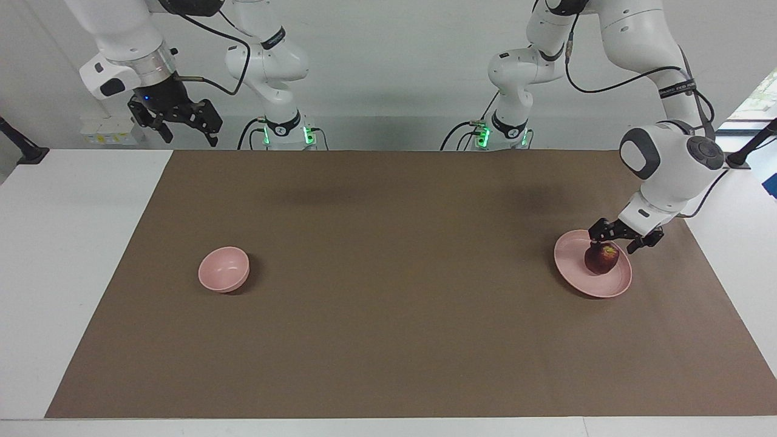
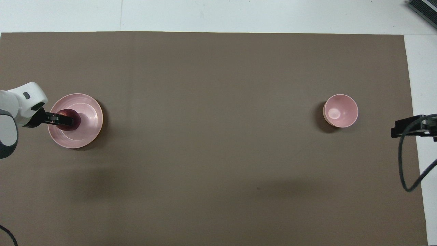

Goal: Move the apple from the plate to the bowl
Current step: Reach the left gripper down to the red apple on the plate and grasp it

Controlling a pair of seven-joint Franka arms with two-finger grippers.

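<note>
While the apple (image 1: 601, 259) sits on the pale pink plate (image 1: 573, 266) at the right of the facing view, the left gripper (image 1: 624, 238) hangs just over its top with fingers spread apart, nothing between them yet. In the overhead view that gripper covers the fruit at the left of the frame. The right gripper (image 1: 182, 124) waits at the upper left of the facing view, also spread and empty. The pink bowl (image 1: 223, 269) stands well apart, at the left of centre on the brown mat (image 1: 388, 340) over the counter. I judge the apple firm, fairly light, smooth-skinned and prone to roll; gripping across its widest middle, with the fingers lowered around both flanks, should hold best.
</note>
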